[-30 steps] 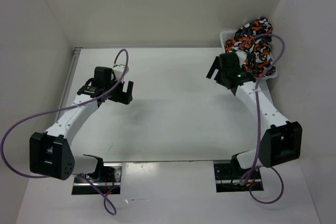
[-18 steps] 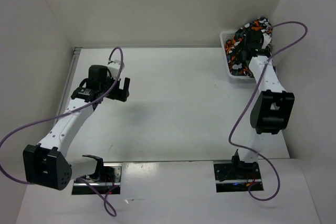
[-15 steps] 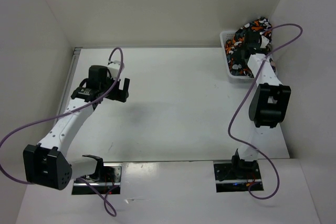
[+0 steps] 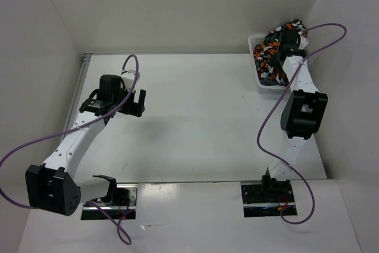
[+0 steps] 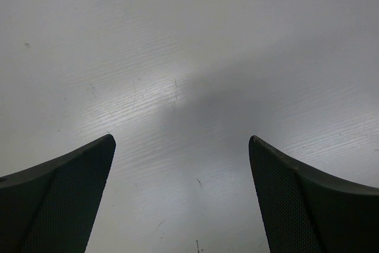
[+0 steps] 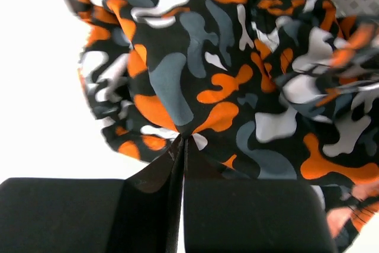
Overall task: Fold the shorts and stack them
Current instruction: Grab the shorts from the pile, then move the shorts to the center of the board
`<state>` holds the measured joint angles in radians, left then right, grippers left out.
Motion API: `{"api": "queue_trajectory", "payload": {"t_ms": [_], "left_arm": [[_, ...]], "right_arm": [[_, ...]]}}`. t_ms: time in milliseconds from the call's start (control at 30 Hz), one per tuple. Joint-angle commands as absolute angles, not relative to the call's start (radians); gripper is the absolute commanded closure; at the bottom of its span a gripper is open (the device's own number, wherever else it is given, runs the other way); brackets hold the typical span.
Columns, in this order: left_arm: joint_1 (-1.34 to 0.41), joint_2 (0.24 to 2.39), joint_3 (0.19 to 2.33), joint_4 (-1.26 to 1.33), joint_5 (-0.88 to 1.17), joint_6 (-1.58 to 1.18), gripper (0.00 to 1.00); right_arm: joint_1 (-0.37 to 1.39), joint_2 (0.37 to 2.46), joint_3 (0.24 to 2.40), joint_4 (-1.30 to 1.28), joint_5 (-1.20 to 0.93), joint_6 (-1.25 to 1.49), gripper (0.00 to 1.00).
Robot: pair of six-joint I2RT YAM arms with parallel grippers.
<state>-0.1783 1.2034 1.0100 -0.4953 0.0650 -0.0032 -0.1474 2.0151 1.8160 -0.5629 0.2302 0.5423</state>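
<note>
1 end effector (image 6: 180, 141), right, on shorts (image 6: 237, 57)

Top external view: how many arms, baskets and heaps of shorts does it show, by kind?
Arms: 2, the left arm and the right arm
Baskets: 1, the white mesh basket
Heaps of shorts: 1, the camouflage shorts in the basket; the pairs in it cannot be counted
Total: 4
</note>
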Motion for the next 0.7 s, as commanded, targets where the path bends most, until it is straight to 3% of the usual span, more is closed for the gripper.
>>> {"api": "queue_trajectory", "payload": {"t_ms": [0,233,500,667], "left_arm": [[-0.173,1.178,1.052,-0.489,0.089,0.0,0.0],[-0.155,1.192,1.147,-0.471,0.141,0.0,0.0],[-0.094,1.243,1.311,-0.474,0.213,0.0,0.0],[0.009,1.204,1.381,-0.485,0.212,0.0,0.0]], "right_arm": [[-0.118,1.83,1.847,-0.516,0.192,0.539,1.0],[-0.029,1.536,1.876,-0.399,-0.197,0.529,1.0],[0.397,1.315,1.825,-0.314,-0.175,0.453,1.0],[0.407,1.243,1.496,-0.298,-0.224,0.526,0.99]]}}
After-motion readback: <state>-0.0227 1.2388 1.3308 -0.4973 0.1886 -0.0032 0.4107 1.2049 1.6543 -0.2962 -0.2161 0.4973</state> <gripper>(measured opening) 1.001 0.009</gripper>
